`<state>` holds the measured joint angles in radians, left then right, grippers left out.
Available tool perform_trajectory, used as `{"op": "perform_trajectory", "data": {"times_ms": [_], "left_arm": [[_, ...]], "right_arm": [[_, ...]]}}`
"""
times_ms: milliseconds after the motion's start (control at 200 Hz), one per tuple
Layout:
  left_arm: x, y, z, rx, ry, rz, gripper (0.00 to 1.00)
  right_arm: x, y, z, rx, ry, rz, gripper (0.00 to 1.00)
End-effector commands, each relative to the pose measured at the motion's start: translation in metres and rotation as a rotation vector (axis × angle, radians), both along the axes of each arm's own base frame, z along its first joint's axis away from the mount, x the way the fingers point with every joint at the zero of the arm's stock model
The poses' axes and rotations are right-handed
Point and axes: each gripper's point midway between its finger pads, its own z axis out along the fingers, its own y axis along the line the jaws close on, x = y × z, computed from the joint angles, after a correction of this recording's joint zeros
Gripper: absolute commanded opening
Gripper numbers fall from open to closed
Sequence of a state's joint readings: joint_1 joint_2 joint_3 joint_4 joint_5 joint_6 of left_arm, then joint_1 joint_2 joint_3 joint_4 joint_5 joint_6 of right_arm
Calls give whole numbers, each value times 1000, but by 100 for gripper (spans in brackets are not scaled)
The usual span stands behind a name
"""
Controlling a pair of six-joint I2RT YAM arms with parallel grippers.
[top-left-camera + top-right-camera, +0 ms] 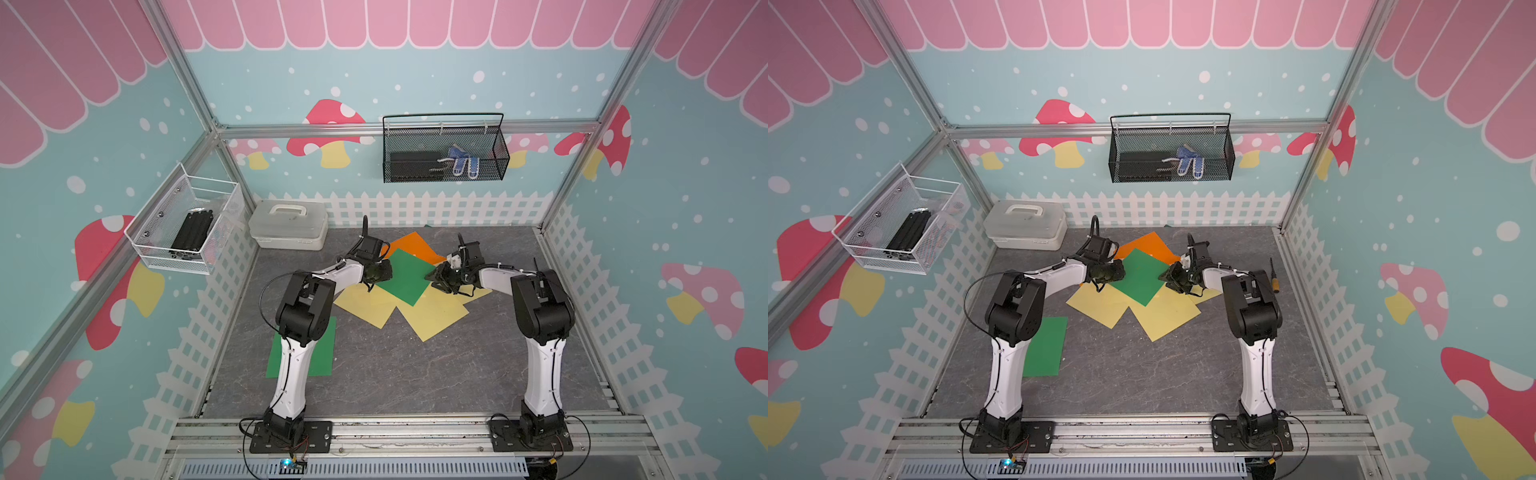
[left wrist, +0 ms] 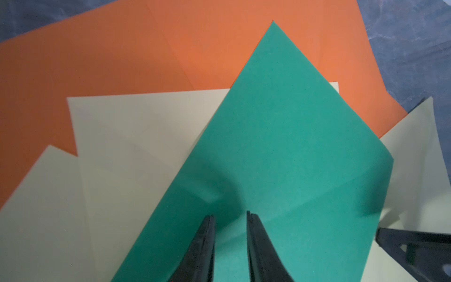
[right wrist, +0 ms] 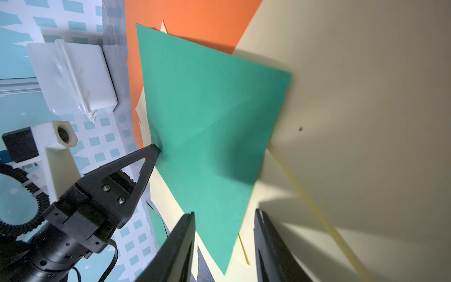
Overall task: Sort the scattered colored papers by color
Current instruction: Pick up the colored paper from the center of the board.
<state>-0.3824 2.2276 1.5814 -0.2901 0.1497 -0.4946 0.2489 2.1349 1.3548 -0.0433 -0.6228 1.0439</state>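
A loose pile of colored papers lies mid-table in both top views. A green sheet (image 1: 401, 276) (image 1: 1136, 276) tops it, with orange (image 1: 411, 245) behind and pale yellow sheets (image 1: 436, 318) in front. Another green sheet (image 1: 324, 353) lies flat by the left arm. My left gripper (image 1: 380, 272) (image 2: 230, 216) rests on the top green sheet's left corner, jaws a narrow gap apart, the paper creased between them. My right gripper (image 1: 434, 276) (image 3: 224, 212) stands open at the opposite corner, and that green corner (image 3: 219, 244) lies between its fingers.
A white lidded box (image 1: 289, 224) stands at the back left of the table. On the back wall hangs a black mesh basket (image 1: 444, 149), and a white wire basket (image 1: 187, 224) on the left wall. White-fence walls close the table on three sides.
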Motion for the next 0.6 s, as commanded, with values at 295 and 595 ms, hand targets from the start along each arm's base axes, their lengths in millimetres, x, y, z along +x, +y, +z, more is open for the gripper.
{"op": "perform_trajectory", "data": {"times_ms": [295,595], "left_arm": [[-47,7,-54,49,194,32,26],[-43,9,-50,50,185,53,26]], "right_arm": [[8,8,5,62,-24,-20,43],[-19,3,23,45,-14,-43,43]]}}
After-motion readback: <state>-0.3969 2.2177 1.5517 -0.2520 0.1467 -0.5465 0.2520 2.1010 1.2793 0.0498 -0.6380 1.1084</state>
